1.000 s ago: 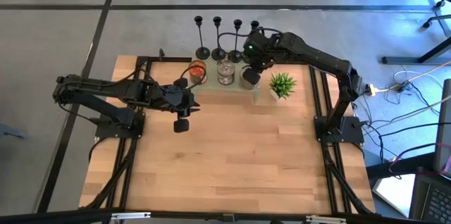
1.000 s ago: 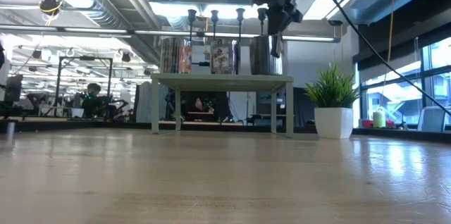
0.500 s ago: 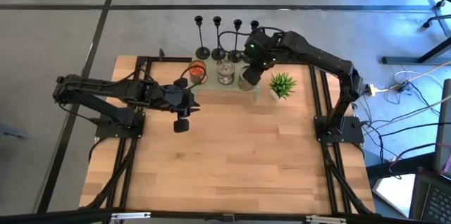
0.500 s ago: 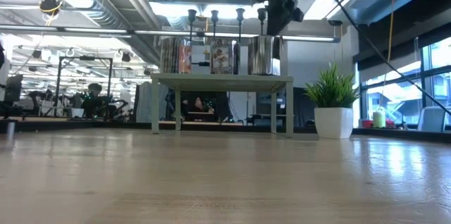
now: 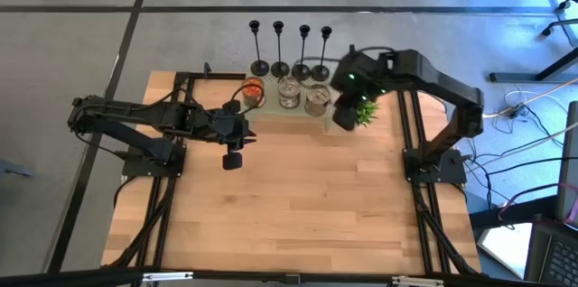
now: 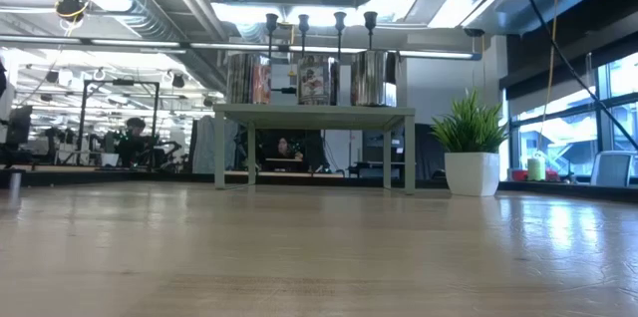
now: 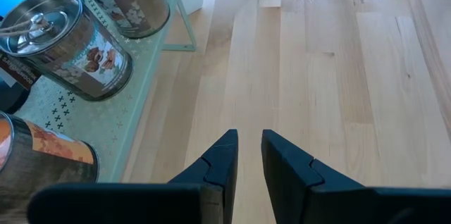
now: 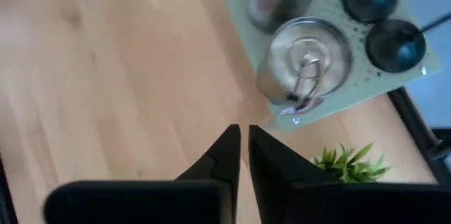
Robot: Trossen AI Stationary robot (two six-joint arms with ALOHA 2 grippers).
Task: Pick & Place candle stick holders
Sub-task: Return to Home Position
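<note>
Four black candle stick holders [image 5: 289, 50] stand in a row on their round bases along the far edge of a pale green shelf [image 5: 271, 117]. In the low view their stems and top cups [image 6: 321, 23] rise behind three jars. Two of the bases [image 8: 384, 20] show in the right wrist view. My right gripper [image 5: 346, 112] hovers shut and empty [image 8: 244, 138] to the right of the shelf, beside the plant. My left gripper [image 5: 232, 159] hangs slightly open and empty [image 7: 249, 143] over the table, near the shelf's left front.
Three lidded jars [image 5: 287, 94] stand on the shelf in front of the holders. A small green plant in a white pot [image 5: 364, 106] stands just right of the shelf, under my right arm. Bare wooden table [image 5: 289, 206] spreads toward the near edge.
My right gripper has risen from beside the rightmost candle stick holder, out of the low view. It has gone toward the table's right and near edges, off the shelf, to the plant. All the holders stay standing in their row.
</note>
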